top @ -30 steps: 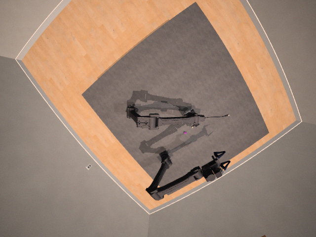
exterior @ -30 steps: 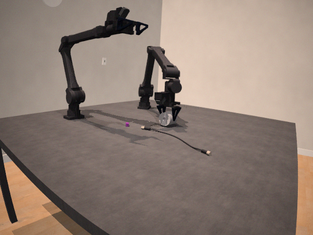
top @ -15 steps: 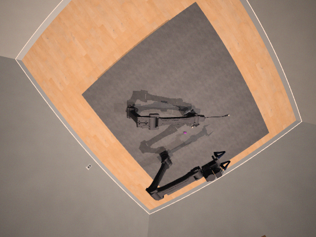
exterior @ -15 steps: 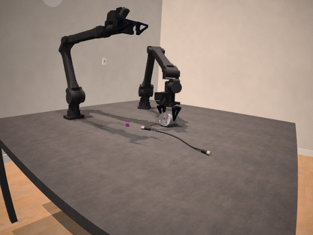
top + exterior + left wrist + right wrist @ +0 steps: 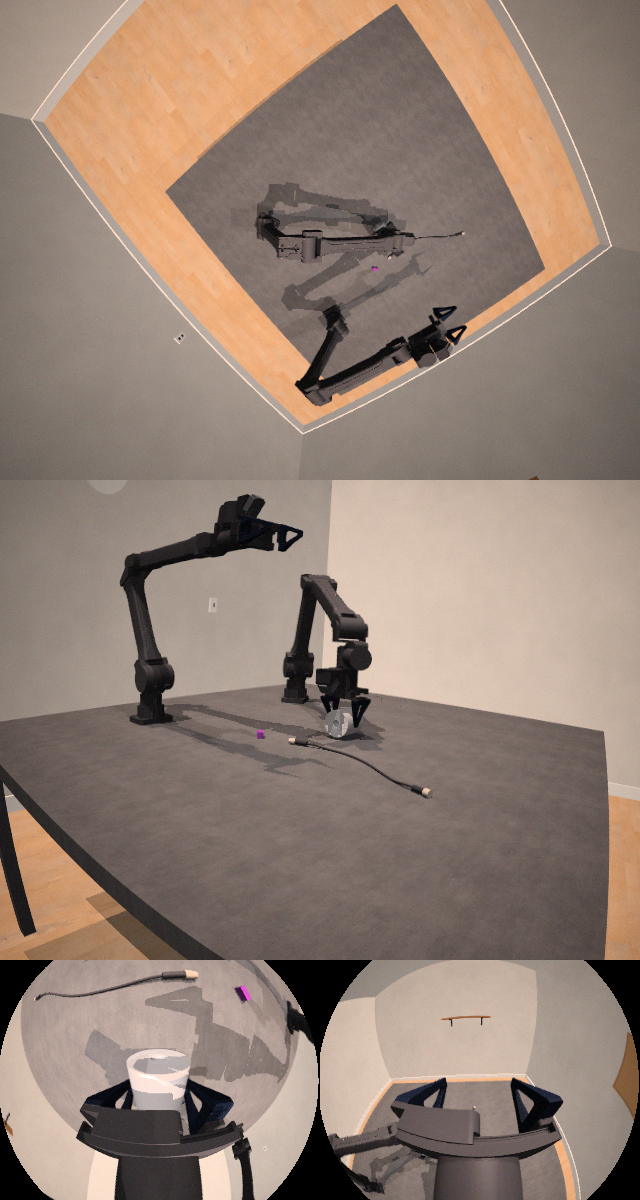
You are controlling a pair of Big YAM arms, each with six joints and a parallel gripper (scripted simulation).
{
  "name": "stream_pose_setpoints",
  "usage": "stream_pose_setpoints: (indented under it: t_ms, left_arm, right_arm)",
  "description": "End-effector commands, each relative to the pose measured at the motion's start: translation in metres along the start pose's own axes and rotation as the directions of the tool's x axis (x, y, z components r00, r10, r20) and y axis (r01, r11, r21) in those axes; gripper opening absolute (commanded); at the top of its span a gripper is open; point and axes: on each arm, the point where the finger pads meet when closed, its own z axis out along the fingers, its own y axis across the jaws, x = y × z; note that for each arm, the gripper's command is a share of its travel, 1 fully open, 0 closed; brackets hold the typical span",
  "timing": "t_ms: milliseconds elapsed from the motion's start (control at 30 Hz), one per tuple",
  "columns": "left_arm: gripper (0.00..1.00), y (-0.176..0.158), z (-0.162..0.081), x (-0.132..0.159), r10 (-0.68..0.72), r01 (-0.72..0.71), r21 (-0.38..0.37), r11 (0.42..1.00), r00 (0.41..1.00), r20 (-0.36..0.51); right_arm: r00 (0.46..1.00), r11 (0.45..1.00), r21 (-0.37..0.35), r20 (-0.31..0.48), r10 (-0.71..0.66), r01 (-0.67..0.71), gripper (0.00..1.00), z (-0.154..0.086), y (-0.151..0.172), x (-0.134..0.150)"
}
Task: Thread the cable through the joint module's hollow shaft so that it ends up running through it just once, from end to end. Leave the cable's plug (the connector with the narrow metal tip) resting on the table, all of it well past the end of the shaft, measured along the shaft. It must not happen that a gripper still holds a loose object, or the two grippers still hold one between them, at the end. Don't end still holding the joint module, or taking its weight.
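Black fingers are spread wide on the right end effector (image 5: pixel 460 317) (image 5: pixel 284 529) (image 5: pixel 479 1080), at the left of the exterior view; nothing is gripped, and it is held high above the surface (image 5: pixel 330 852). Below it, a small purple cube (image 5: pixel 375 268) (image 5: pixel 260 734) (image 5: pixel 243 993) is seen, no part of the job.

Next comes the cable (image 5: pixel 436 237) (image 5: pixel 367 762) (image 5: pixel 100 993), laid loose in a shallow curve, one end near the joint module (image 5: pixel 338 724) (image 5: pixel 150 1085) and the other well apart from it. Which end bears the narrow metal tip cannot be told.

The pale joint module is clasped between the fingers of the left end effector (image 5: pixel 343 721) (image 5: pixel 159 1081), with an end face turned towards the cable side. Whether its weight is carried by the surface or slightly lifted cannot be told.

Progress is judged to be early: the module appears gripped, but no cable has been put through the shaft. Still to be done are picking up the cable, aligning and feeding it through once, drawing the plug well past the far end, laying it down, and releasing both cable and module.
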Motion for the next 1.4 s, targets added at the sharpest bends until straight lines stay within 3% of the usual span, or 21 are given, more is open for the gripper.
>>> stream_pose_setpoints:
  t_ms: [0,1067,1100,1133,1167,1233,1367]
  left_arm:
    - [0.7,0.029,-0.047,-0.022,0.002,0.005,-0.095,0.995,0.997,0.074]
    - [0.7,0.025,-0.044,-0.025,0.002,0.004,-0.09,0.996,0.998,0.07]
    - [0.7,0.024,-0.035,-0.021,0.001,0.003,-0.075,0.997,0.998,0.057]
    - [0.96,0.025,-0.045,-0.026,0.003,0.003,-0.093,0.996,0.997,0.072]
    - [0.96,0.024,-0.045,-0.026,0.004,0.003,-0.093,0.996,0.997,0.072]
    - [0.96,0.021,-0.018,-0.023,0.002,0.0,-0.057,0.998,0.999,0.042]
    - [0.96,-0.002,0.007,-0.006,0.004,-0.004,0.005,1.0,1.0,-0.008]
  right_arm:
    - [0.999,1.0,0.002,0.041,0.013,-0.013,1.0,-0.003,-0.002,-0.026]
    - [0.999,1.0,0.002,0.041,0.013,-0.013,1.0,-0.003,-0.002,-0.026]
    - [0.999,1.0,0.002,0.041,0.013,-0.013,1.0,-0.003,-0.002,-0.026]
    - [0.999,1.0,0.002,0.041,0.013,-0.013,1.0,-0.003,-0.002,-0.026]
    - [0.999,1.0,0.002,0.041,0.013,-0.013,1.0,-0.003,-0.002,-0.026]
    - [0.999,1.0,0.002,0.041,0.013,-0.013,1.0,-0.003,-0.002,-0.026]
    - [0.999,1.0,0.002,0.041,0.013,-0.013,1.0,-0.003,-0.002,-0.026]
